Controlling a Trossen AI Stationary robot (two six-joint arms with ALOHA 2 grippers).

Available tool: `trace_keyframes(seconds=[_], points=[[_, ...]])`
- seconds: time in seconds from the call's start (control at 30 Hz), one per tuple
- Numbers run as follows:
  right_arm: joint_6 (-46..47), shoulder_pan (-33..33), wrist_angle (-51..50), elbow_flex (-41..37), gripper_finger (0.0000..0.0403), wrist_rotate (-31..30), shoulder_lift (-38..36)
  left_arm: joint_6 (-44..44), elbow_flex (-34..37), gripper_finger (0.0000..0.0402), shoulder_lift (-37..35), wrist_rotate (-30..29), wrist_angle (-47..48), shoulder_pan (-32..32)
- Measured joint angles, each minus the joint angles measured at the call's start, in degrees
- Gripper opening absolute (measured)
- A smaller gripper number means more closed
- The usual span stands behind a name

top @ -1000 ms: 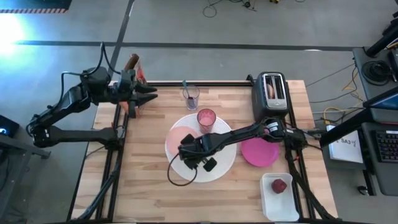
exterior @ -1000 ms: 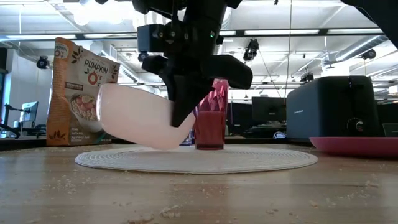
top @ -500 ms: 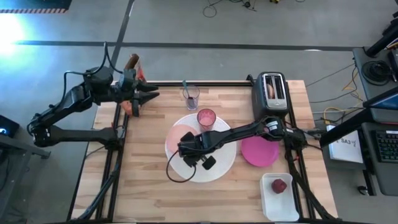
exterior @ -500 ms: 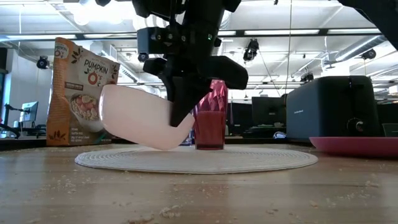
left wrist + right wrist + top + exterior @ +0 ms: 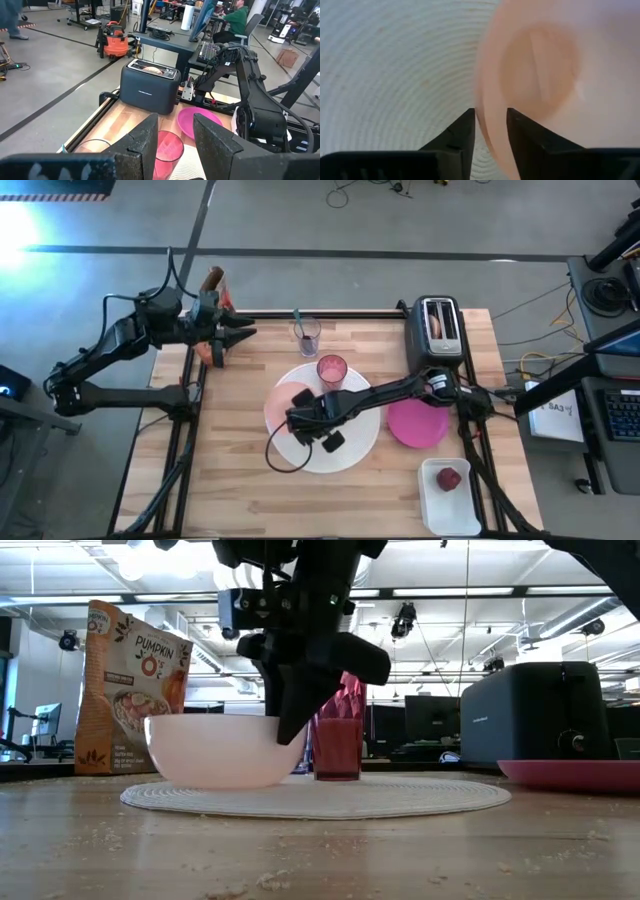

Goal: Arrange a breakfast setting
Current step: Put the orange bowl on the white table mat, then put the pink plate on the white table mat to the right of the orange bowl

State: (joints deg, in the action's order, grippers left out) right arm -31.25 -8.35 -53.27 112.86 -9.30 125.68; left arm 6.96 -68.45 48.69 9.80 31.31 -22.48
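Observation:
The peach cereal bowl [image 5: 288,398] [image 5: 225,750] stands level on its base on the left part of the round white placemat [image 5: 350,450] [image 5: 400,795]. My right gripper [image 5: 302,414] [image 5: 490,135] slants down over the bowl's near right side, open, with one finger inside the rim and one outside. The pink cup [image 5: 332,369] stands on the placemat's far edge. The magenta plate [image 5: 418,423] lies to the placemat's right. My left gripper [image 5: 243,332] [image 5: 172,145] hovers open and empty at the table's far left. My right gripper comes slanting down from the table's right, and its fingers [image 5: 462,137] stand either side of the bowl's rim [image 5: 487,117]. I cannot tell whether they touch the rim. The bowl rests on the placemat on its own base.
The black toaster [image 5: 438,330] at the far right holds a bagel [image 5: 437,323]. A clear glass [image 5: 307,335] with the teal-handled spoon stands behind the cup. A white tray [image 5: 432,505] at the near right holds the red fruit [image 5: 449,478]. The cereal bag [image 5: 130,685] stands far left.
The bowl hung tilted in my right gripper, its left side raised above the placemat. It has come down and now sits level on the placemat. My right gripper has rolled slightly and stayed over the same spot.

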Motion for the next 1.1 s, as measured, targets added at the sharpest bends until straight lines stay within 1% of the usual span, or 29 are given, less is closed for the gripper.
trace_keyframes(seconds=[0.07,0.17,0.37,0.5,0.63,0.7,0.77,0.9,1.0,1.1], points=[[1.2,-0.25,-0.68,0.83,0.0115,-1.15,-0.14,0.0,0.0,0.0107,0.0,0.0,0.01,0.0],[3.9,-0.55,-2.67,4.08,0.0118,-1.2,-0.63,-0.42,0.0,0.0107,0.0,0.01,0.03,-0.01],[10.16,-0.85,-12.36,10.2,0.0117,-1.01,-0.86,-0.63,0.0,0.0107,0.0,0.02,0.04,-0.02],[20.06,-0.78,-23.47,13.64,0.0118,-0.44,-0.82,-0.54,0.0,0.0107,-0.02,0.07,0.17,0.0],[31.19,-1.2,-32.94,14.27,0.0114,4.01,-0.84,-0.46,0.0,0.0107,-0.02,0.13,0.92,0.0],[34.5,-2.0,-36.48,13.56,0.0114,5.6,-0.94,-0.46,0.02,0.0107,-0.02,0.13,1.49,0.0],[36.31,-3.27,-36.73,11.78,0.0115,5.94,-1.89,-0.46,0.01,0.0107,-0.02,0.14,2.01,0.0],[38.89,-5.53,-36.42,6.88,0.0121,7.85,-6.4,-0.46,0.02,0.0107,-0.09,0.15,2.96,-0.02],[43.21,-6.24,-34.48,0.58,0.0123,7.34,-11.07,-1.06,0.02,0.0107,-0.26,0.16,3.21,-0.02],[48.81,-6.69,-28.96,-9.21,0.0123,6.2,-17.5,-1.79,0.02,0.0107,-0.37,0.17,3.23,-0.02]])
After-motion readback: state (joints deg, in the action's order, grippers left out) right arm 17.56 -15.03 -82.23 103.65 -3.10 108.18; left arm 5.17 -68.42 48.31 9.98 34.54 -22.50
